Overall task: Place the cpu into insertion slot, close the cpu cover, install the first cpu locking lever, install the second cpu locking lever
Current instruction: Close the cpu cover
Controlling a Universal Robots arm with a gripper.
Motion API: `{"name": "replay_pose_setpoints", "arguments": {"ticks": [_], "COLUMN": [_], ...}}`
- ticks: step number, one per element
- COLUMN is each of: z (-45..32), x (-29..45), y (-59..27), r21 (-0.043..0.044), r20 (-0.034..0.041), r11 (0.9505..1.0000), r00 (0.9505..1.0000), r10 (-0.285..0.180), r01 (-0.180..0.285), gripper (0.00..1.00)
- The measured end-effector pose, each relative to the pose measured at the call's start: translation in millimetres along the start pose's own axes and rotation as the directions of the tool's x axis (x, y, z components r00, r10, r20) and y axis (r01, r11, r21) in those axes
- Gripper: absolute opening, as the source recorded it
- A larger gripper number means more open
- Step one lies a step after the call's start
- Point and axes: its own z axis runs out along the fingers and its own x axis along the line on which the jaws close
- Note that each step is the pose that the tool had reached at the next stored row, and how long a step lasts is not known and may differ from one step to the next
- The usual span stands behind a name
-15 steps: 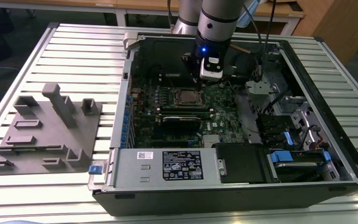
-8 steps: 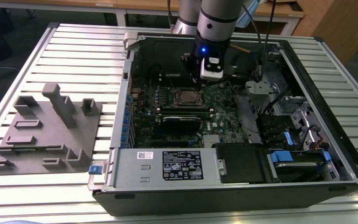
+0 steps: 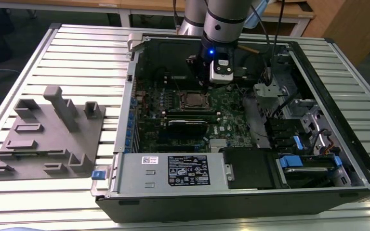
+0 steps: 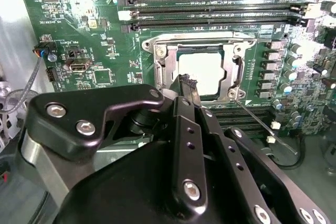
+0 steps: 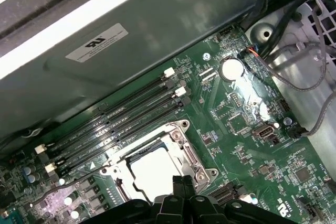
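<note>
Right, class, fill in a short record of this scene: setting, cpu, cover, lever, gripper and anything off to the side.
setting: open computer case on a slatted table
cpu: lying in the insertion slot, silver top showing
cpu cover: frame down around the cpu
locking lever: thin rod angled away from the socket corner
gripper: shut, tips at the cover's edge, nothing visibly held
aside: grey fixture block at the exterior view's left

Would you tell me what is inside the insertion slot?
The cpu, its pale metal top showing through the window of the cpu cover. The frame hides its edges, and whatever lies beneath is covered.
</note>
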Motion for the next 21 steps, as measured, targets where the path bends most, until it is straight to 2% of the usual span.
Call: {"name": "replay_pose_setpoints", "arguments": {"ticks": [5, 9, 14, 21], "z": [0.0, 0.3, 1.1, 3.5], "x": [0.0, 0.0, 0.0, -0.4], "y": [0.0, 0.0, 0.0, -0.5], "r21": [0.0004, 0.0030, 0.0061, 0.0078], "r20": [-0.0002, -0.0015, -0.0031, -0.0014], "r11": [1.0000, 0.9968, 0.9857, 0.9677], "r00": [1.0000, 0.9968, 0.9858, 0.9678], "r10": [-0.008, -0.080, -0.168, -0.252], "r01": [0.008, 0.080, 0.168, 0.252], "gripper": [0.11, 0.11, 0.11, 0.11]}}
